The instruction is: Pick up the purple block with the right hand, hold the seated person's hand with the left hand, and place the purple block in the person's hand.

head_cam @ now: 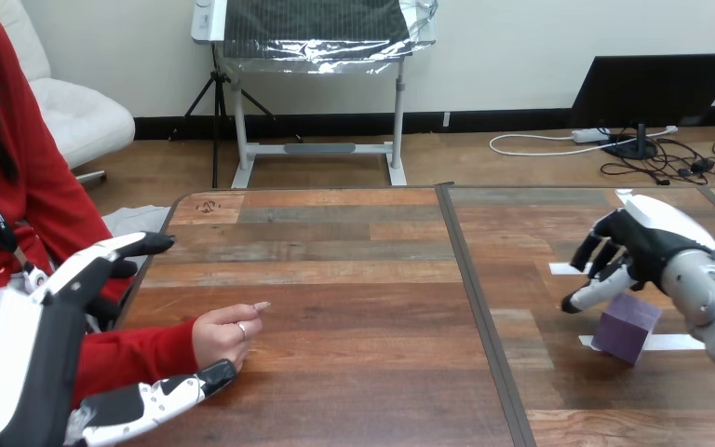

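A purple block [625,328] stands on the table's right half, on a strip of white tape. My right hand [635,246] is down at the table just behind it, fingers partly curled, holding nothing. The person's hand [226,334] rests on the table at the left, loosely closed, on the end of a red sleeve. My left hand [74,326] is at the lower left, open, with fingers above the sleeve and the thumb [163,402] below the person's wrist. I cannot tell whether it touches the arm.
A dark seam [479,307] runs front to back between the two table halves. Short white tape marks [568,269] lie near the block. The person sits at the table's left edge.
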